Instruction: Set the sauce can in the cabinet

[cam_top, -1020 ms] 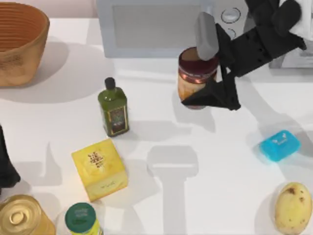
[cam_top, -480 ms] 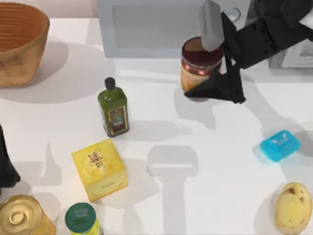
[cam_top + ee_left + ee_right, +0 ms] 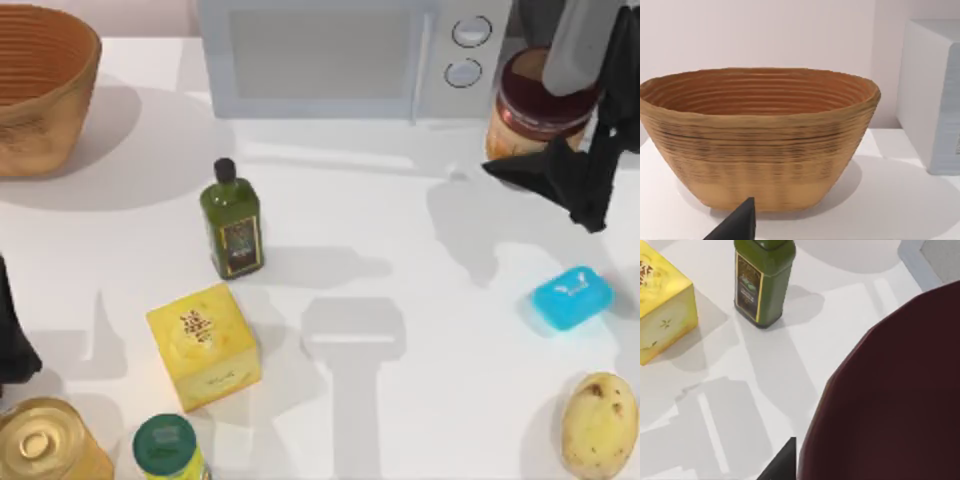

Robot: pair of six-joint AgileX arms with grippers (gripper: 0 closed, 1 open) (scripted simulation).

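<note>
The sauce can (image 3: 532, 108), with a maroon top and an orange label, hangs above the table at the back right, just right of the microwave's knobs. My right gripper (image 3: 562, 110) is shut on it: a pale finger crosses its top and a black finger lies along its side. In the right wrist view the can's maroon top (image 3: 890, 390) looms close. Behind the can at the back edge shows a dark-grey strip of the cabinet (image 3: 528, 22), mostly covered by my right arm. My left arm (image 3: 10, 345) stays parked at the table's left edge.
A light-grey microwave (image 3: 320, 55) stands at the back. A wicker bowl (image 3: 40, 85) sits back left. An olive-oil bottle (image 3: 232, 220), a yellow box (image 3: 203, 345), a gold tin (image 3: 45, 445) and a green-topped can (image 3: 168, 447) stand left of centre. A blue soap (image 3: 571, 297) and a potato (image 3: 598, 425) lie right.
My right gripper has carried the sauce can to the right and toward the back, from in front of the microwave door to beyond its knobs. The left arm has not moved.
</note>
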